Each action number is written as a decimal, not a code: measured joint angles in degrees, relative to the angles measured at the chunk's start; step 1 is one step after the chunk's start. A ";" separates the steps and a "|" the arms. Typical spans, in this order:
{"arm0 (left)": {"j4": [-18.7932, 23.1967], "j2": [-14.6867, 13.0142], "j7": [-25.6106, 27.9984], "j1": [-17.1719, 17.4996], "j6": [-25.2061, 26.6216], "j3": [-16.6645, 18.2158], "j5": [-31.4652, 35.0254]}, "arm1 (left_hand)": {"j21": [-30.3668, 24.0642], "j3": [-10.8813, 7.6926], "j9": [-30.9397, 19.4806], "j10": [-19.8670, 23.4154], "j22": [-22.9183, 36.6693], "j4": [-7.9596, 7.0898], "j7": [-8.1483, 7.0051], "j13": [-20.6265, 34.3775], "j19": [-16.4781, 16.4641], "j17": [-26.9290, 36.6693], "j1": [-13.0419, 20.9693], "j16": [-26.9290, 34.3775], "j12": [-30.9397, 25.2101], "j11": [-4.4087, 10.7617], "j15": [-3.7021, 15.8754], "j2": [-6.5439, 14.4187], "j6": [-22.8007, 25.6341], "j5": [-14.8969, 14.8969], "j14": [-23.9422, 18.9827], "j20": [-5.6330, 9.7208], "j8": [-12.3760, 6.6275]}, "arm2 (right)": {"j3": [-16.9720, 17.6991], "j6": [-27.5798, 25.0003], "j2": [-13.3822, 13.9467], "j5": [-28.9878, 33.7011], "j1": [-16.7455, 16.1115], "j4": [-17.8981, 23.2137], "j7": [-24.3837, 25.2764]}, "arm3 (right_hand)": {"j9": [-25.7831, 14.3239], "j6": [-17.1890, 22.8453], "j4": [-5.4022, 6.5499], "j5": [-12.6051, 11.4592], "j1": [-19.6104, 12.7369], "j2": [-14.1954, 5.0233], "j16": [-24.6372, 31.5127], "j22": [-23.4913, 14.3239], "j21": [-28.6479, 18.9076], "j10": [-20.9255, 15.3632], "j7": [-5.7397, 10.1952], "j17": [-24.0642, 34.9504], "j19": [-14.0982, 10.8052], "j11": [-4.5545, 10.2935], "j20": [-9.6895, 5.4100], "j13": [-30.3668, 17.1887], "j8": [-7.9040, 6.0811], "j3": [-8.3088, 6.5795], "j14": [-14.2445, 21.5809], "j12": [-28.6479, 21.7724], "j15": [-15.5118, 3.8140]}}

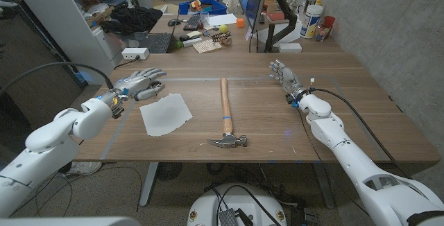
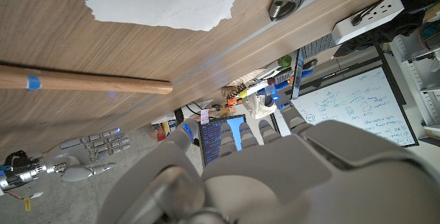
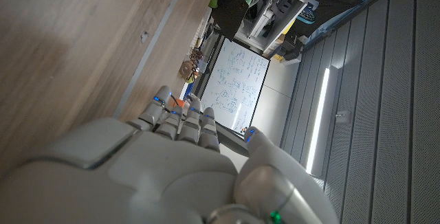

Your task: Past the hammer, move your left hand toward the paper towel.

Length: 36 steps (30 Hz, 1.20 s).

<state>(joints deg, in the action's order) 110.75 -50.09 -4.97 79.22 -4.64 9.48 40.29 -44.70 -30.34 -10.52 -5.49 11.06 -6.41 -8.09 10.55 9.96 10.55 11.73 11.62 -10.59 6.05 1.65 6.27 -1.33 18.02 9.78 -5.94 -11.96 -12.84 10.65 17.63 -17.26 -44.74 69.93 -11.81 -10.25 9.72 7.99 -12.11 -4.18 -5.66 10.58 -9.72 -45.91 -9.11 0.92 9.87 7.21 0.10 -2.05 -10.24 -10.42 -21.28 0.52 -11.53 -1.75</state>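
My left hand [image 1: 141, 84] sits over the counter [image 1: 277, 125] just beyond the far left corner of the paper towel [image 1: 166, 114]. Its fingers are spread and stretched out toward the middle of the counter, and it holds nothing. From my left wrist I see the palm side of that hand [image 2: 275, 176] low in the frame.

The paper towel is a single white sheet lying flat on the wood, roughly square and turned slightly askew. Its edges are uneven, wavy rather than cleanly cut, which the left wrist view shows well along the torn-looking border [image 2: 165, 1]. It lies on the left half of the counter, between my left hand and the hammer [image 1: 225, 115].

The hammer lies flat just to the right of the paper towel, apart from it. Its long wooden handle points away from me, with a band of blue tape around it partway down, and its dark metal head is at the near end, close to the counter's front edge.

My right hand [image 1: 284, 75] is well apart on the right side of the counter, fingers extended and apart, gripping nothing. My right wrist shows its palm side over bare wood.
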 measured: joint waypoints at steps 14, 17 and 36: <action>-0.74 -1.17 -0.52 0.02 1.53 -1.23 -0.47 | 0.18 -0.17 0.00 0.01 0.00 -0.17 0.00 -0.01 0.00 -0.01 0.00 0.00 0.00 -0.01 0.00 0.00 0.00 0.00 0.00 0.00 0.00 | -0.35 0.03 0.10 0.23 0.25 -0.39 -0.20 | 0.00 0.00 0.00 0.00 0.00 0.00 0.00 0.00 0.37 0.00 0.00 0.00 -0.21 0.00 0.21 0.00 0.00 0.00 0.00 0.00 0.00; -0.95 -1.47 -0.69 -0.17 1.81 -1.76 -0.62 | 0.18 -0.17 0.00 0.01 -0.01 -0.17 0.00 -0.01 0.00 -0.01 0.00 0.00 0.00 -0.01 0.00 0.00 0.00 0.00 0.00 0.00 0.00 | -0.36 0.07 0.21 0.25 0.25 -0.39 -0.25 | 0.00 0.00 0.00 0.00 0.00 0.00 0.00 0.00 0.37 0.00 0.00 0.00 -0.21 0.00 0.21 0.00 0.00 0.00 0.00 0.00 0.00; -1.50 -3.03 -1.62 -1.07 2.96 -4.13 -1.65 | 0.17 0.14 0.00 -0.55 -0.01 -0.51 0.00 -0.02 0.00 -0.01 0.00 0.00 0.00 -0.07 0.00 0.00 0.00 0.00 0.00 0.00 0.29 | -0.35 0.09 0.57 0.24 0.06 -0.39 -0.46 | 0.00 0.00 0.00 0.00 0.00 0.00 0.00 0.00 0.60 0.00 0.00 0.01 -0.41 0.00 0.00 0.00 0.00 0.00 0.00 0.00 0.00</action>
<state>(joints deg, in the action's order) 109.26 -53.12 -6.60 78.15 -1.68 5.36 38.64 -44.53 -30.19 -10.52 -6.04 11.05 -6.91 -8.09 10.53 9.96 10.53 11.73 11.61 -10.59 5.98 1.65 6.27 -1.33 18.02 9.78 -5.94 -11.67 -13.19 10.74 18.20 -17.02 -44.67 69.55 -12.28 -10.25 9.72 7.99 -12.10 -4.18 -5.66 10.58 -9.72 -45.31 -9.11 0.92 9.88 6.80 0.10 -2.05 -10.24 -10.42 -21.28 0.52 -11.53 -1.75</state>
